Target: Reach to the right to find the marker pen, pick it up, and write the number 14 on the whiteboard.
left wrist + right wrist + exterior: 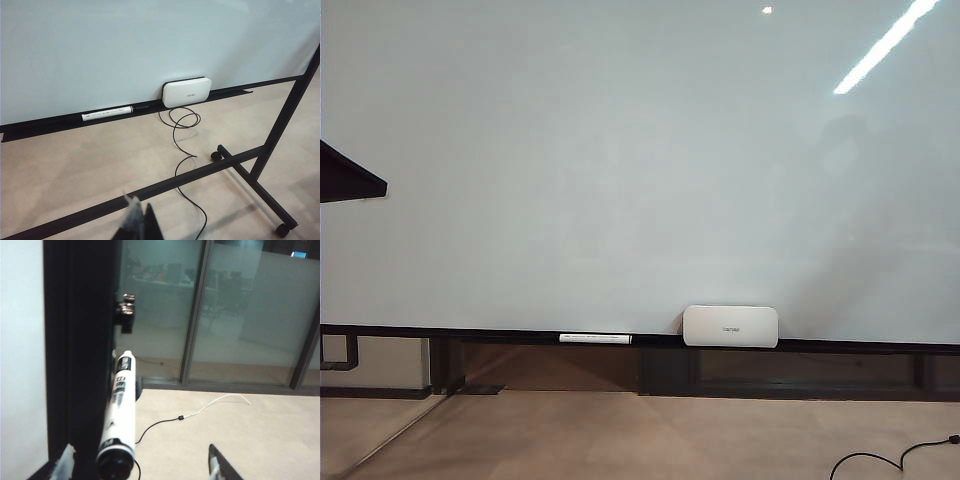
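Right gripper point(142, 467): only the two fingertips show at the frame's edge. They stand wide apart and hold nothing.
- Marker pen point(120, 410): white barrel with a black cap. It lies between those fingertips, closer to one of them, along the whiteboard's black frame. You cannot tell whether that finger touches it, and its label print is too blurred to read.
- Whiteboard point(620, 150): a glossy pale surface. Only a narrow strip of it shows in the right wrist view.
- Glass partitions point(250, 315): beyond the whiteboard's edge. The room behind them is dim and indistinct.

Left gripper point(140, 227): well back from the whiteboard and cut off at the frame's edge. The tips are dark and blurred, so you cannot tell whether they are apart or together.
- Ledge point(45, 125): a dark strip on the whiteboard's lower edge. In the left wrist and exterior views a marker lies flat on it.
- White box point(186, 92): stands on the ledge, leaning against the whiteboard, near the marker.
- Cable point(182, 150): black, looping across the floor below the box. Its far end is hidden behind the box.
- Stand point(280, 120): black bars on casters in front of the whiteboard, partly cut off.

Part of one gripper appears in the exterior view. It is the dark shape point(345, 175) at the whiteboard's left edge.
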